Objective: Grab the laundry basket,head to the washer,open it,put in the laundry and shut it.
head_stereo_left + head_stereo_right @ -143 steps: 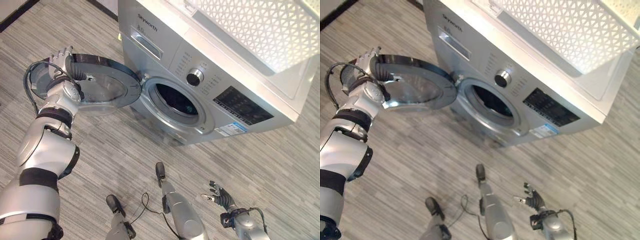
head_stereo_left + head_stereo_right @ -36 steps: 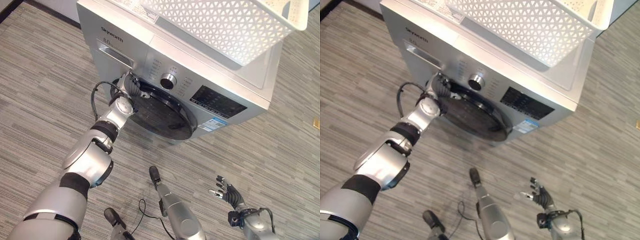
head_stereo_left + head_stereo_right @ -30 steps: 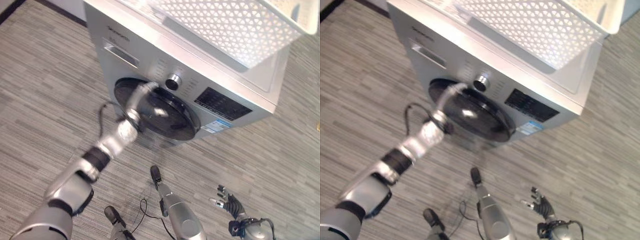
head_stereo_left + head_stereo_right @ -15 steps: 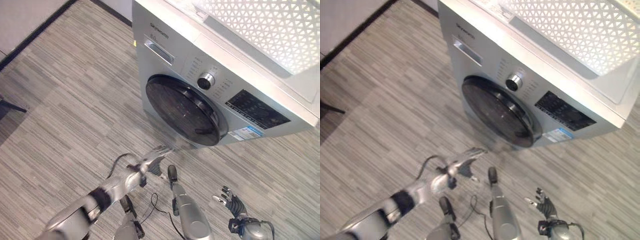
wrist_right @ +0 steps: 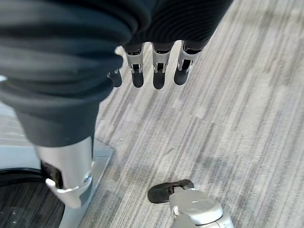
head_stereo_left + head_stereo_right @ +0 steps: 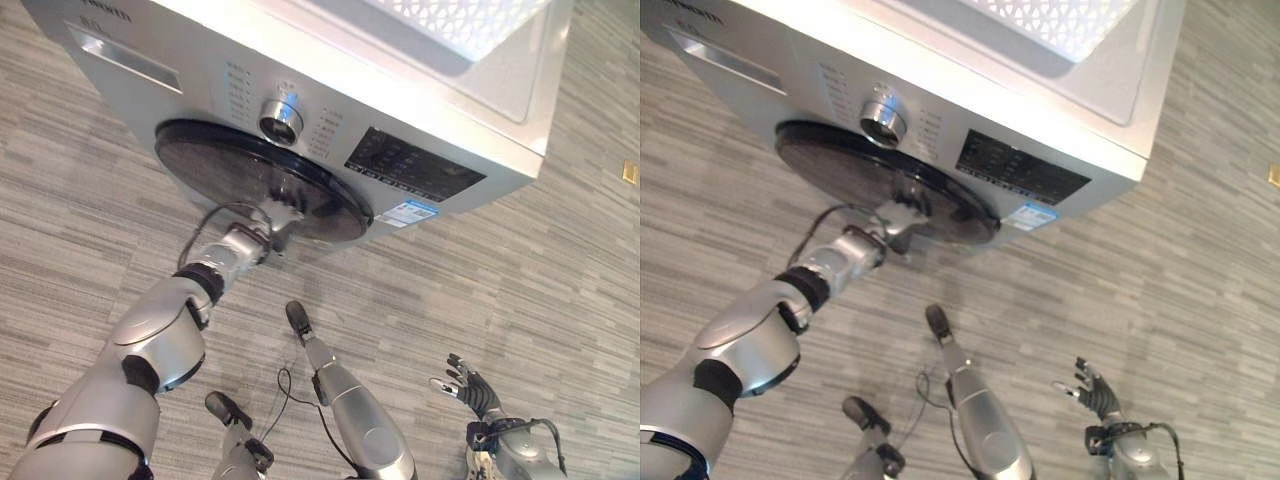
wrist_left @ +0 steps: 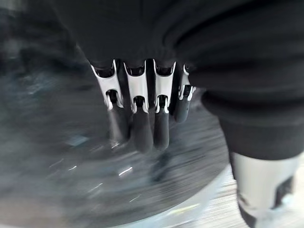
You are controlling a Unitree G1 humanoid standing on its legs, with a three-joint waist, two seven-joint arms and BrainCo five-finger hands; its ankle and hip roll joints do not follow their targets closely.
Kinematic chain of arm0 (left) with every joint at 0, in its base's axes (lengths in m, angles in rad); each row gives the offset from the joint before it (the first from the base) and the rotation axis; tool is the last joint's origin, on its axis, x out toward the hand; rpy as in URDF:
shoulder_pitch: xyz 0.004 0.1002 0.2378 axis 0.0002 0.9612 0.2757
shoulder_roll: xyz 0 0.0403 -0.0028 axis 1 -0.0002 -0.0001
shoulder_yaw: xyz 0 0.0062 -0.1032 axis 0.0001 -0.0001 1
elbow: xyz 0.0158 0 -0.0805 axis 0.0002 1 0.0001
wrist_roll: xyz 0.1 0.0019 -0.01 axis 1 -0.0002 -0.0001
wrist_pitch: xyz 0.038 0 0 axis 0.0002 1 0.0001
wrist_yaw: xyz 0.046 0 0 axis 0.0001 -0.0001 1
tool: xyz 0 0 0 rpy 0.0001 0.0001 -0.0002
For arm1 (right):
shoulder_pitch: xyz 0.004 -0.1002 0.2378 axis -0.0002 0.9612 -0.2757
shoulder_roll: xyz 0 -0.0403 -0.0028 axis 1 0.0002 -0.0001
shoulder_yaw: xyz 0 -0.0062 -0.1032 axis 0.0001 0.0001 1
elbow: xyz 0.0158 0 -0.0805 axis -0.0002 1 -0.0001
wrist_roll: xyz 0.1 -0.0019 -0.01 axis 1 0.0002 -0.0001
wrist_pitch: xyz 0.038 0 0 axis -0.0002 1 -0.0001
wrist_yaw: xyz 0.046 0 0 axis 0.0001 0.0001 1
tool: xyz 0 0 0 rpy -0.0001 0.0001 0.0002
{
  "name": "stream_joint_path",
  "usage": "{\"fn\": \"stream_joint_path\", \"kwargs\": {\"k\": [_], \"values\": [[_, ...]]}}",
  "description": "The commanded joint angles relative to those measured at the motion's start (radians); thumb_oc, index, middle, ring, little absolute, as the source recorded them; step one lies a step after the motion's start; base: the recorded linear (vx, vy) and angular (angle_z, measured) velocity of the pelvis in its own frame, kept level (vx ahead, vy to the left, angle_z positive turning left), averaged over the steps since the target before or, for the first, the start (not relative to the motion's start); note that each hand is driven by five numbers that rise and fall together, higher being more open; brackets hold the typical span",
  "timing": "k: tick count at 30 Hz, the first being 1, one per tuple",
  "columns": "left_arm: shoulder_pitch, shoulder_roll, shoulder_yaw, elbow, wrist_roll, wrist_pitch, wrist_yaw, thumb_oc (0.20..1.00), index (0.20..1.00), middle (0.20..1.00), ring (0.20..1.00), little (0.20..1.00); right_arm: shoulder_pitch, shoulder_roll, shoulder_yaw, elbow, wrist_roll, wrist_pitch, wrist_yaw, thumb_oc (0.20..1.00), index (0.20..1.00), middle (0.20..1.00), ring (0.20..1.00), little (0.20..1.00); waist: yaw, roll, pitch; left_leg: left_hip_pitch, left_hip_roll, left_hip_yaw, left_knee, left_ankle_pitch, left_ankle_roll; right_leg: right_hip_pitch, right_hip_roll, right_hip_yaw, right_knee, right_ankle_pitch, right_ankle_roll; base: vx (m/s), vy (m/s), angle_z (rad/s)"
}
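Observation:
The silver washer (image 6: 430, 110) has its round dark door (image 6: 215, 165) lying flush against its front. My left hand (image 6: 272, 217) rests on the lower part of that door. In the left wrist view its fingers (image 7: 142, 128) lie straight against the dark glass, so the hand is open. The white lattice laundry basket (image 6: 455, 12) stands on top of the washer, with its inside hidden. My right hand (image 6: 470, 385) hangs low at the right above the floor, open with fingers (image 5: 156, 76) spread and holding nothing.
Grey striped plank flooring (image 6: 520, 260) spreads round the washer. A control dial (image 6: 281, 117) and a dark display panel (image 6: 412, 165) sit above the door. The detergent drawer (image 6: 125, 60) is at the washer's upper left.
The camera has shifted. Half a second ago my left hand hung low off the door; now it presses on the door's lower part. The door, wide open earlier, is now shut. The right hand is unchanged.

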Motion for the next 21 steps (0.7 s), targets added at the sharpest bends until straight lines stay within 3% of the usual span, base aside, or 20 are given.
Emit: {"fn": "stream_joint_path", "kwargs": {"k": [1,3,4,7,9,11,12,14,17,18,21], "values": [[-0.339,0.036,0.126,0.020,-0.099,0.074,0.195,1.000,1.000,1.000,1.000,1.000,0.021,-0.006,-0.030,0.004,0.014,-0.045,-0.014,1.000,1.000,1.000,1.000,1.000,-0.022,-0.017,-0.027,0.059,0.072,-0.044,0.012,0.023,-0.054,0.051,0.002,-0.014,0.000,-0.127,0.144,0.01,-0.019,0.11],[-0.434,0.037,0.169,-0.010,-0.272,0.032,0.239,1.000,1.000,1.000,1.000,1.000,0.006,0.000,-0.019,0.002,0.010,-0.040,-0.025,1.000,1.000,1.000,1.000,1.000,-0.022,-0.006,-0.036,0.059,0.075,-0.044,0.012,0.033,-0.056,0.049,0.000,-0.019,0.000,-0.125,0.142,0.01,-0.033,0.09],[-0.434,0.037,0.169,-0.010,-0.273,0.032,0.239,1.000,1.000,1.000,1.000,1.000,0.006,0.000,-0.019,0.002,0.010,-0.040,-0.025,1.000,1.000,1.000,1.000,1.000,-0.023,-0.006,-0.036,0.059,0.075,-0.044,0.012,0.033,-0.056,0.049,0.000,-0.019,0.000,-0.125,0.142,0.01,-0.028,0.09],[-0.341,0.035,0.312,-0.147,-0.520,-0.077,0.243,1.000,1.000,1.000,1.000,1.000,0.014,0.019,-0.023,0.000,0.017,-0.033,-0.036,1.000,1.000,1.000,1.000,1.000,-0.010,0.008,-0.043,0.066,0.072,-0.055,0.012,0.037,-0.057,0.060,-0.003,-0.029,0.000,-0.129,0.140,0.00,-0.015,0.10],[-0.182,0.034,0.384,-0.287,-0.623,-0.146,0.196,1.000,1.000,1.000,1.000,1.000,0.026,0.034,-0.040,0.000,0.021,-0.028,-0.037,1.000,1.000,1.000,1.000,1.000,0.008,0.019,-0.049,0.077,0.068,-0.063,0.012,0.040,-0.056,0.081,-0.008,-0.038,0.000,-0.132,0.140,0.01,0.009,0.19],[0.126,0.019,0.434,-0.423,-0.678,-0.217,0.130,1.000,1.000,1.000,1.000,1.000,0.038,0.057,-0.058,0.014,0.013,-0.028,-0.033,1.000,1.000,1.000,1.000,1.000,0.037,0.027,-0.059,0.104,0.062,-0.072,0.012,0.030,-0.051,0.122,-0.018,-0.051,0.000,-0.141,0.138,0.01,0.020,0.17],[0.129,0.020,0.435,-0.425,-0.677,-0.217,0.130,1.000,1.000,1.000,1.000,1.000,0.039,0.056,-0.057,0.014,0.013,-0.028,-0.033,1.000,1.000,1.000,1.000,1.000,0.036,0.027,-0.060,0.105,0.062,-0.072,0.012,0.030,-0.051,0.123,-0.018,-0.051,0.000,-0.142,0.138,0.01,0.024,0.04],[0.414,-0.052,0.465,-0.467,-0.767,-0.249,0.027,1.000,1.000,1.000,1.000,1.000,0.046,0.090,-0.074,0.055,0.001,-0.023,-0.026,1.000,1.000,1.000,1.000,1.000,0.062,0.022,-0.083,0.123,0.045,-0.080,0.012,0.024,-0.034,0.161,-0.033,-0.058,0.000,-0.134,0.128,-0.05,-0.005,0.11],[0.514,-0.068,0.467,-0.489,-0.795,-0.261,-0.022,1.000,1.000,1.000,1.000,1.000,0.047,0.099,-0.084,0.078,-0.008,-0.018,-0.025,1.000,1.000,1.000,1.000,1.000,0.077,0.024,-0.088,0.136,0.038,-0.088,0.012,0.010,-0.028,0.185,-0.037,-0.061,0.000,-0.137,0.129,0.00,0.024,0.12],[0.675,-0.086,0.456,-0.530,-0.836,-0.274,-0.102,1.000,1.000,1.000,1.000,1.000,0.057,0.113,-0.108,0.116,-0.033,-0.002,-0.017,1.000,1.000,1.000,1.000,1.000,0.103,0.032,-0.104,0.165,0.027,-0.101,0.012,-0.005,-0.020,0.229,-0.042,-0.067,0.000,-0.143,0.128,0.07,0.061,0.11],[0.911,-0.078,0.468,-0.495,-0.875,-0.259,-0.225,1.000,1.000,1.000,1.000,1.000,0.063,0.133,-0.150,0.223,-0.055,0.020,-0.001,1.000,1.000,1.000,1.000,1.000,0.156,0.045,-0.130,0.227,0.005,-0.126,0.012,-0.028,-0.003,0.315,-0.048,-0.085,0.000,-0.158,0.125,0.06,0.119,0.20]]}}
